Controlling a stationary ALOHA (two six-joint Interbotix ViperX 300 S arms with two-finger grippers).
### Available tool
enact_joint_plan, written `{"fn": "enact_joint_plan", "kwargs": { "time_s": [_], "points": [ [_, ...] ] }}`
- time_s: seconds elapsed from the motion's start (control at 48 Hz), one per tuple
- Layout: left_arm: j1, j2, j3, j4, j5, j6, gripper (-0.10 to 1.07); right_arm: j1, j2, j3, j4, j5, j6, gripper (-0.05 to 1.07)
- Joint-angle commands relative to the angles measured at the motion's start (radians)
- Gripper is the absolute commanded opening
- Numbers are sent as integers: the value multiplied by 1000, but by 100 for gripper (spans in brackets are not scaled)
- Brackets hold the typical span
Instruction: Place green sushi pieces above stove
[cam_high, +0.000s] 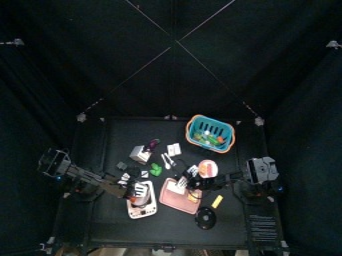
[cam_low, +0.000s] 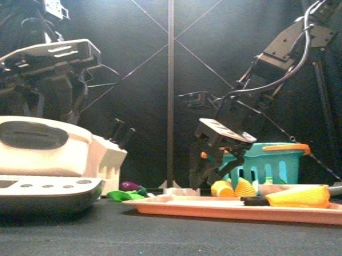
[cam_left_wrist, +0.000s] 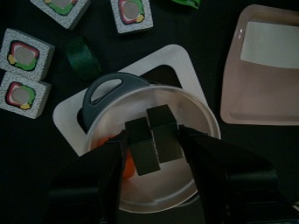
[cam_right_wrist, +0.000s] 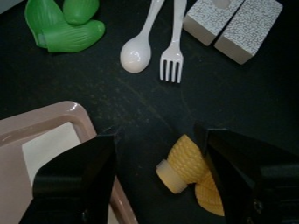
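My left gripper (cam_left_wrist: 152, 131) is shut on a dark green sushi piece (cam_left_wrist: 149, 150) and holds it over the white stove (cam_left_wrist: 176, 83) with an open, grey-handled pot on it. In the front view the left gripper (cam_low: 54, 62) hangs above the stove (cam_low: 47, 155). Another dark green piece (cam_left_wrist: 84, 57) lies on the table beside the stove, with several white sushi pieces (cam_left_wrist: 24, 51) around it. My right gripper (cam_right_wrist: 163, 175) is open and empty above a yellow corn piece (cam_right_wrist: 193, 166). In the top view it (cam_high: 203, 178) is by the pink tray (cam_high: 181, 192).
A teal basket (cam_high: 210, 129) stands at the back right. Beneath the right gripper lie a white spoon (cam_right_wrist: 138, 54), a fork (cam_right_wrist: 173, 52), green vegetables (cam_right_wrist: 65, 26) and two speckled blocks (cam_right_wrist: 229, 26). The pink tray (cam_low: 227, 209) holds a yellow piece (cam_low: 305, 196).
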Motion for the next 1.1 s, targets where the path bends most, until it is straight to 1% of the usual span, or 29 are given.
{"fn": "enact_joint_plan", "kwargs": {
  "time_s": [0.0,0.188,0.396,0.562,0.646,0.75,0.833,0.917,0.979,1.062,1.083],
  "points": [
    [2,-15,-11,6,2,2,63,3,-20,-14,0,5,-2,95],
    [2,-54,-17,21,3,5,63,5,-20,-14,0,9,-2,95],
    [-2,-141,-2,100,11,5,63,5,-20,-12,2,11,0,95],
    [-5,-264,40,155,11,8,62,5,-18,-12,2,9,0,95],
    [-5,-344,69,204,9,14,62,5,-17,-14,0,11,2,95],
    [-3,-453,120,255,8,23,62,3,-11,-17,0,11,0,95],
    [5,-522,166,273,11,32,62,2,-6,-17,2,9,2,95],
    [37,-577,210,296,18,57,62,0,0,-20,2,8,2,95],
    [91,-615,245,307,28,91,62,0,5,-21,5,8,2,95],
    [156,-630,284,293,44,140,62,-2,8,-23,9,8,0,95],
    [184,-630,296,290,46,161,62,0,8,-23,9,8,0,95]
  ]
}}
